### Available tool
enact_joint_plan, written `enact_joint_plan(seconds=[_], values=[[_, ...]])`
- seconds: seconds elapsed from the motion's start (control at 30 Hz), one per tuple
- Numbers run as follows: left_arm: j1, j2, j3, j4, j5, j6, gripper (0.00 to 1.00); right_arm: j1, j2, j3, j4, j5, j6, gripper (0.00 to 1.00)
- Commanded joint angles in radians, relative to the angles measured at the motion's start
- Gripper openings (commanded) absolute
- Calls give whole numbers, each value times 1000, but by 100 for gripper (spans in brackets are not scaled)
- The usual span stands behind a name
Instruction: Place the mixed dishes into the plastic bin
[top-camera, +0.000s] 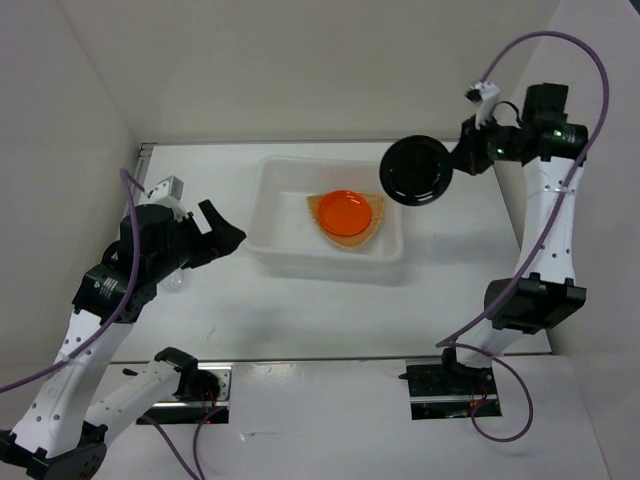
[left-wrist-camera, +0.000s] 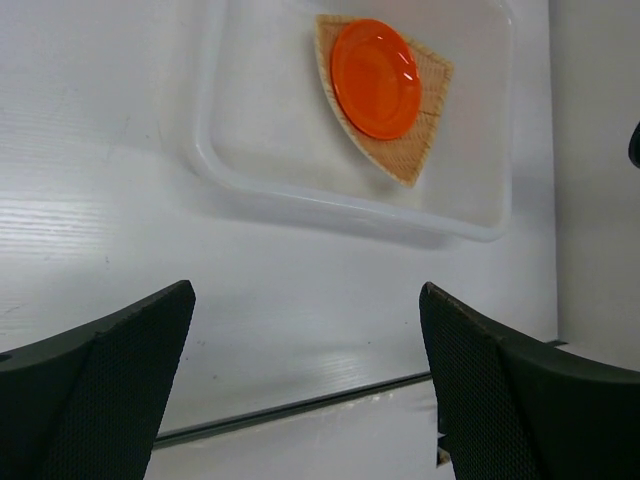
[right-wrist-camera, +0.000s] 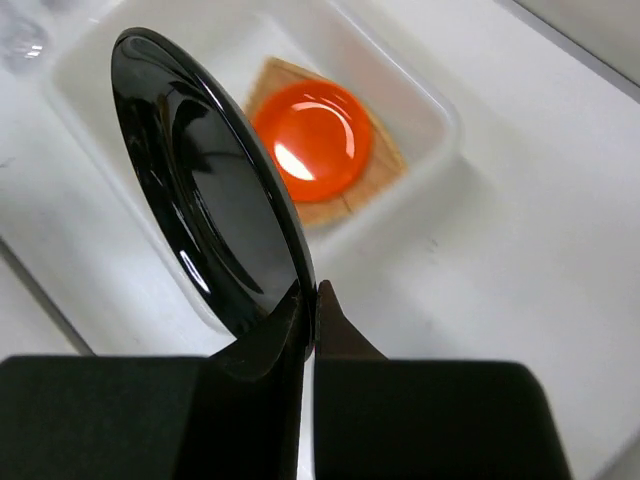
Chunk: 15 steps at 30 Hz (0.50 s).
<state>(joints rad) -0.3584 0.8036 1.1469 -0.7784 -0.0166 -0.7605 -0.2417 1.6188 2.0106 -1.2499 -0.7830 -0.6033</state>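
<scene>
The white translucent plastic bin (top-camera: 265, 215) stands mid-table. Inside it the tan woven plate (top-camera: 374, 233) lies flat with the small orange dish (top-camera: 346, 213) on top. My right gripper (top-camera: 455, 163) is shut on the rim of the small black dish (top-camera: 417, 170) and holds it on edge in the air over the bin's right far corner. In the right wrist view the fingers (right-wrist-camera: 312, 300) pinch the black dish (right-wrist-camera: 200, 170). My left gripper (top-camera: 222, 232) is open and empty, just left of the bin. The small clear cup (top-camera: 177, 283) stands on the table, partly hidden under the left arm.
The left wrist view shows the bin (left-wrist-camera: 250, 170) with the orange dish (left-wrist-camera: 375, 78) on the tan plate (left-wrist-camera: 420, 150), beyond the open fingers (left-wrist-camera: 120, 360). White walls enclose the table on the left, back and right. The arm bases sit at the near edge.
</scene>
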Motion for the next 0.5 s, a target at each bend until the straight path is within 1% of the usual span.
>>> enact_joint_plan(seconds=[0.0,0.03,0.07,0.17,0.2,0.3,0.47], values=[[6,-15,50,-25,-107,24,99,139,110,98,9,-35,129,0],[6,-15,50,-41,-120,24,99,178,130,108,39,-6,169,0],[6,-27,60,-41,-129,24,99,255,154,117,75,61,169,0],[6,-38,79,-90,-138,33,99,343,263,137,84,134,169,0],[6,-47,79,-99,-138,33,99,355,327,149,84,145,159,0],[6,-83,79,-133,-148,7,99,378,438,214,84,159,148,0],[6,-135,99,-197,-157,-36,99,427,544,303,109,209,134,0]])
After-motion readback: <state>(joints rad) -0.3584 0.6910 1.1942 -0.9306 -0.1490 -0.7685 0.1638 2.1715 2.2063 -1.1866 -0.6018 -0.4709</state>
